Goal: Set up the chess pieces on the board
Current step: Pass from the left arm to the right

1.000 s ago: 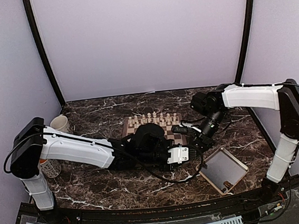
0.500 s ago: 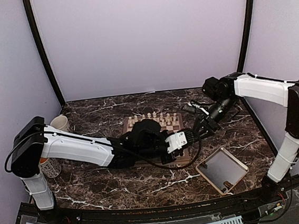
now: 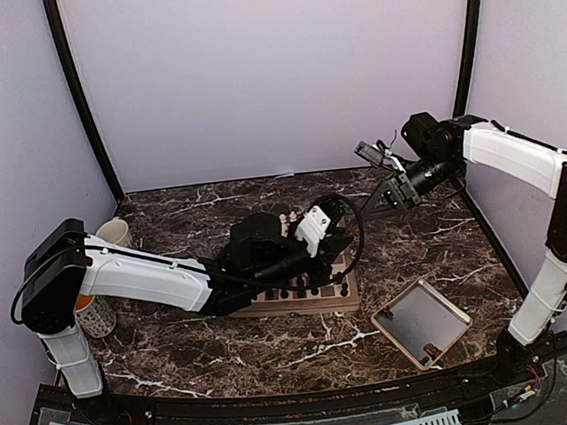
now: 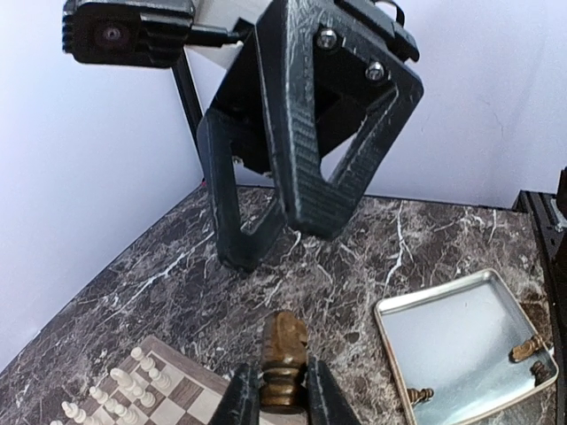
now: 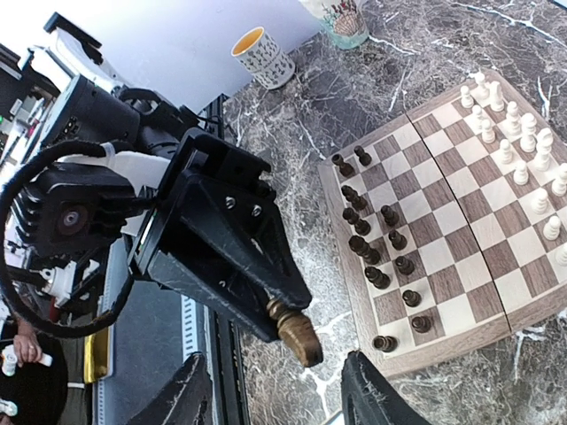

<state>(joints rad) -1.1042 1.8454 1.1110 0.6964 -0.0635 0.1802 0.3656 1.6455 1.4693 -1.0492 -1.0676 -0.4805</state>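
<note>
- The left end effector [image 4: 282,394] is clamped on one small dark brown wooden chessman [image 4: 283,350], whose long axis runs out along the fingers, head foremost.
- The right end effector [image 5: 276,372] faces it, fingers apart and empty.
- The square checkered wooden board [image 3: 303,306] lies below the left arm, which is the nearer, so placing likely means going downward.
- Roughly fourteen dark chessmen stand on it in two rows, though the count is unsure.
- One shallow beige tray [image 3: 446,300] sits beside the board on the dark marble bench [image 3: 176,343].

Top cam sat high, in front of board [image 3: 302,303], looked down. Left wrist cam hung close over board, faced tray [image 4: 447,341]. Right wrist looked obliquely down. All 3 shared board.
</note>
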